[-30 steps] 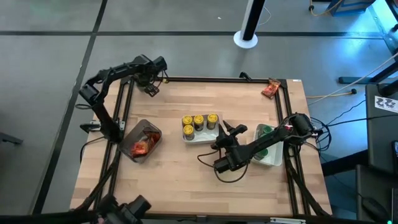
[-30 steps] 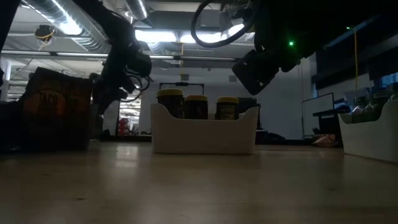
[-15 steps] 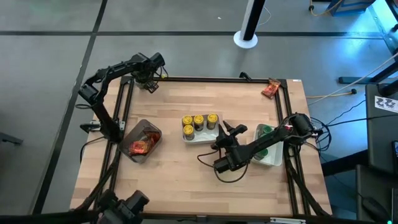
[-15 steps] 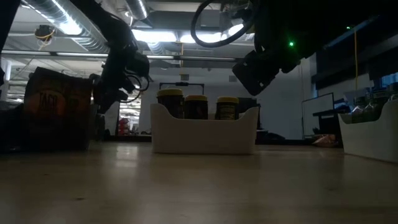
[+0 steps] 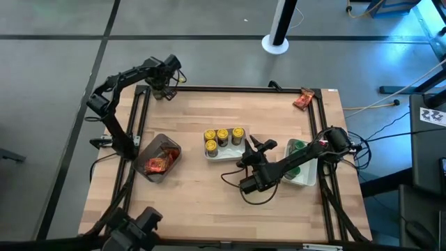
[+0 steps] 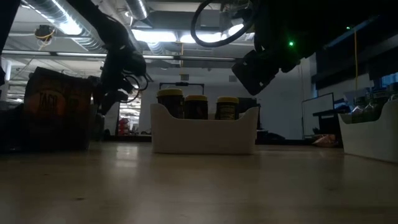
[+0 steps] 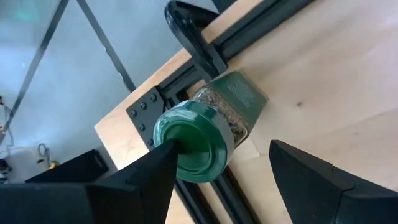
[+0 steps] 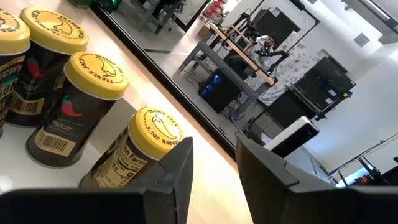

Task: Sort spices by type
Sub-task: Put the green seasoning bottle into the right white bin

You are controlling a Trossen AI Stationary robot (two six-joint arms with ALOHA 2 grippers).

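The left gripper is held at the table's far left corner, its fingers spread, with a green-lidded jar standing upright between them, resting on the wooden table against the black frame rail; one finger appears to touch the lid, but no grip is seen. The right gripper is poised just beside the white tray, its fingers parted by a narrow gap with nothing between them. Four yellow-lidded jars stand upright in that tray. Red-orange packets lie in the clear bin at the left edge. Green-lidded jars sit in a second white tray at the right. Another packet rests at the far right corner.
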